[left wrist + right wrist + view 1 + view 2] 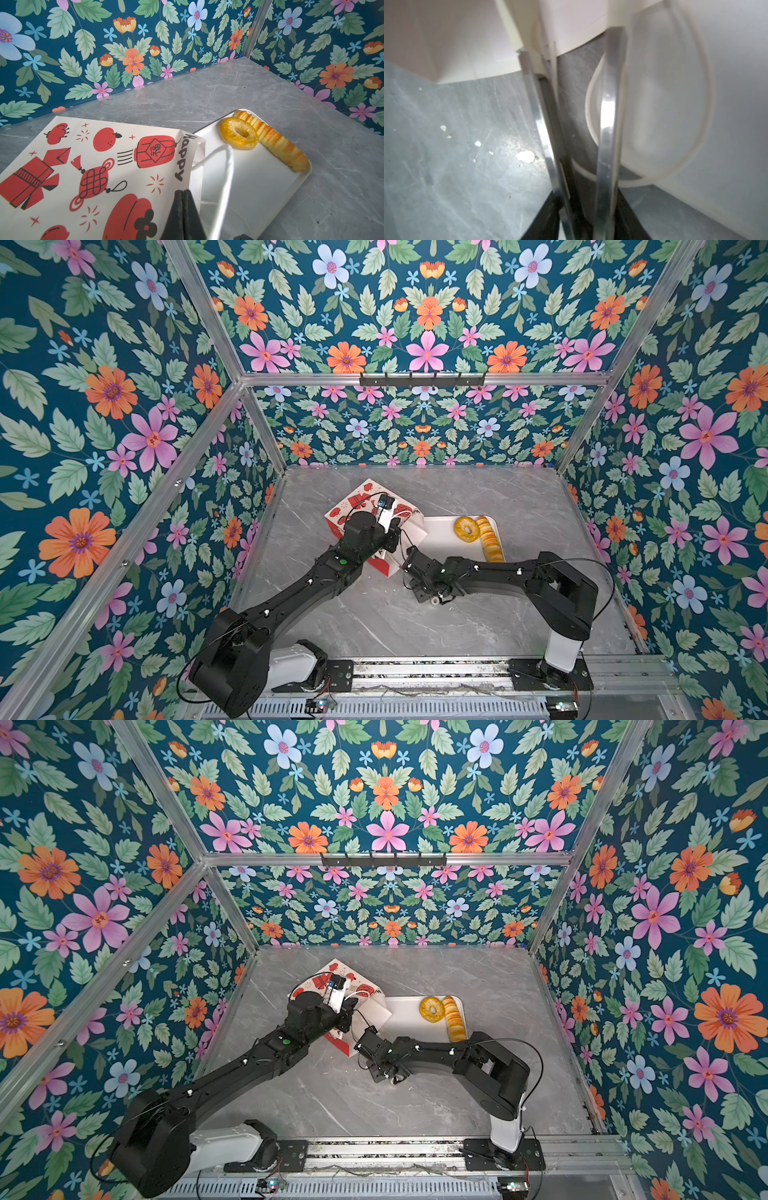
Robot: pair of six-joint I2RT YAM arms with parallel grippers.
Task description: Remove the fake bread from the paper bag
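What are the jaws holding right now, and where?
Left jaws: paper bag, upper mouth edge. Right jaws: at the mouth, hold cannot be told.

In both top views the left arm [291, 597] covers much of the paper bag [353, 504], so we cannot see its mouth or inside. In the left wrist view the frame edge cuts off the left gripper [183, 192] and the bag, and the cord handle [229, 166] is blurred. The right wrist view is smeared, but the right gripper [571, 47] does not pinch paper yet.
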